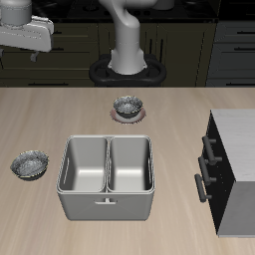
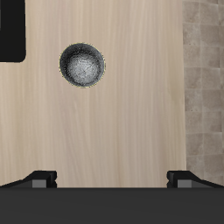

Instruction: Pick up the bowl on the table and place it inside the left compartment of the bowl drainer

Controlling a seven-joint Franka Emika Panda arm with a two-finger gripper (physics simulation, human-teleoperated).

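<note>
Grey metal two-well bowl drainer (image 1: 107, 176) sat nearest the table's front edge, both wells empty. Small grey mottled bowl (image 1: 30, 163) (image 2: 82, 66) rested on the table just beside it, untouched. Gripper (image 1: 40, 55) hung high, farther back, jaws spread wide, holding nothing. Pick and placement both remained.

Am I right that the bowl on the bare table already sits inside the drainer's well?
No. The bowl rests on the table beside the bowl drainer, outside it. Both wells are empty, as the exterior view shows.
</note>
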